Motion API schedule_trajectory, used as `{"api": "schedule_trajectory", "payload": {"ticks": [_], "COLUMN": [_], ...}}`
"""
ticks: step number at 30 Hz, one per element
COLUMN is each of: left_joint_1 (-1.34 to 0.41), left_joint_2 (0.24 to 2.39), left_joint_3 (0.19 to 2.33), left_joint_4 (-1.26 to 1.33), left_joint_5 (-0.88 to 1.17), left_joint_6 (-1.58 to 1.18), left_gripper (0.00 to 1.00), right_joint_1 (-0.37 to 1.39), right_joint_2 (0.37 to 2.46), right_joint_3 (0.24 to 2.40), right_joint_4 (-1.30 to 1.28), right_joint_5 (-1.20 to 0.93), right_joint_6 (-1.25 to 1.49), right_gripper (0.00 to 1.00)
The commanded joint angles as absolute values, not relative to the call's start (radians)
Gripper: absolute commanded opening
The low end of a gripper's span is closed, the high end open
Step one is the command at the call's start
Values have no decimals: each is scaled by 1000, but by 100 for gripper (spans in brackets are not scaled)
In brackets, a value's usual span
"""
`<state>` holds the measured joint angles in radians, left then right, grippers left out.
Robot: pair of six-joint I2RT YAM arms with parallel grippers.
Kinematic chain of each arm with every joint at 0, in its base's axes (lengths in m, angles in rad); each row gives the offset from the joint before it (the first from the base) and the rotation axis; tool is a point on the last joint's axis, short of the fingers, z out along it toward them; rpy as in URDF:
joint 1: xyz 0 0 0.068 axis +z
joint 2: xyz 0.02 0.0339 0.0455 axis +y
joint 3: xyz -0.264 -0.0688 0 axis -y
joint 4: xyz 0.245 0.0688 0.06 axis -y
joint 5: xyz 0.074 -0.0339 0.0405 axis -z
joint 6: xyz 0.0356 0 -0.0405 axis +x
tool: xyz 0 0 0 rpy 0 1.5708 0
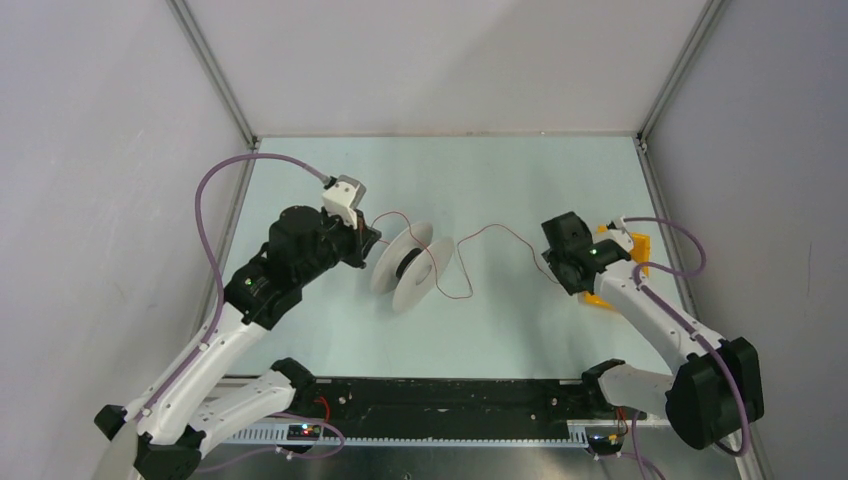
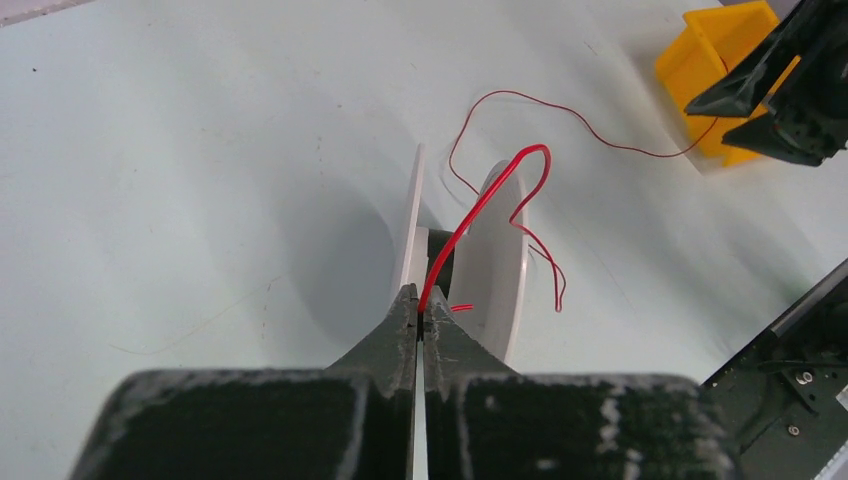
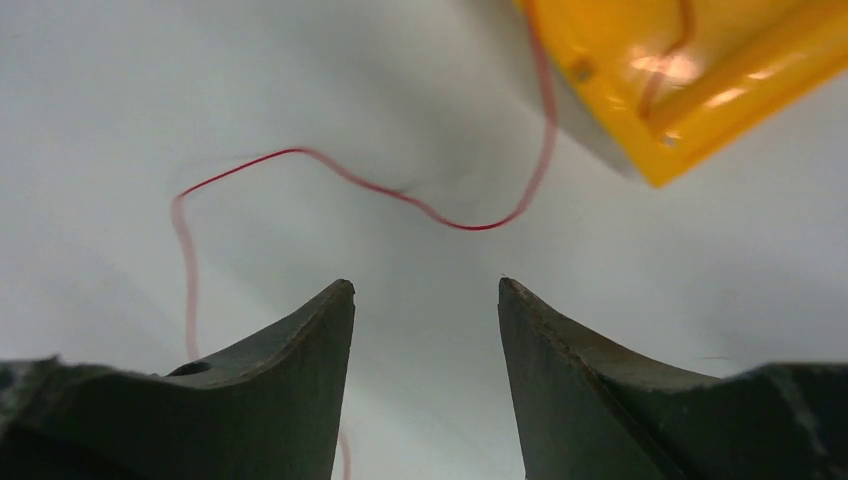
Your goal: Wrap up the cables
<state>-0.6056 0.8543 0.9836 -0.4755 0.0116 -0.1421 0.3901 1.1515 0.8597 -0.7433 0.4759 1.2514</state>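
Observation:
A white spool (image 1: 410, 265) stands on edge at the table's middle left. The thin red wire (image 1: 500, 230) runs from it in loose curls rightward to a yellow block (image 1: 628, 250). My left gripper (image 1: 372, 240) is at the spool's left side. In the left wrist view it (image 2: 421, 305) is shut on the wire (image 2: 490, 195), which arches over the spool's rim (image 2: 505, 260). My right gripper (image 1: 560, 272) hangs beside the yellow block. In the right wrist view it (image 3: 425, 290) is open and empty, above a bend of the wire (image 3: 330, 165).
The yellow block (image 3: 680, 70) sits near the table's right edge, with the wire's end at it; it also shows in the left wrist view (image 2: 715, 60). Grey walls and metal rails (image 1: 215, 75) enclose the table. A black strip (image 1: 450, 400) lies along the near edge.

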Motion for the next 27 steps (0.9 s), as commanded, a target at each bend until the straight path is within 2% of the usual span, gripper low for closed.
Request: {"api": "schedule_trajectory", "payload": {"ticks": [1,13,27], "left_joint_1": [-600,-600,-600], "left_joint_2": [843,842,842], "left_joint_3": [1004,1011,1006], "left_joint_4": [-460,-461,-461], "left_joint_5": [49,33,17], "left_joint_6": [-154,-152,-150], "left_gripper": [0,0,0], "right_joint_1": [435,447,425], "right_joint_2": [1185,1342,1446], "right_joint_3": [843,807,807], "right_joint_4": [-895,-759,-746], "right_joint_5": [683,717,758], "right_joint_6": [1440,1511,1590], "right_gripper": [60,62,56]}}
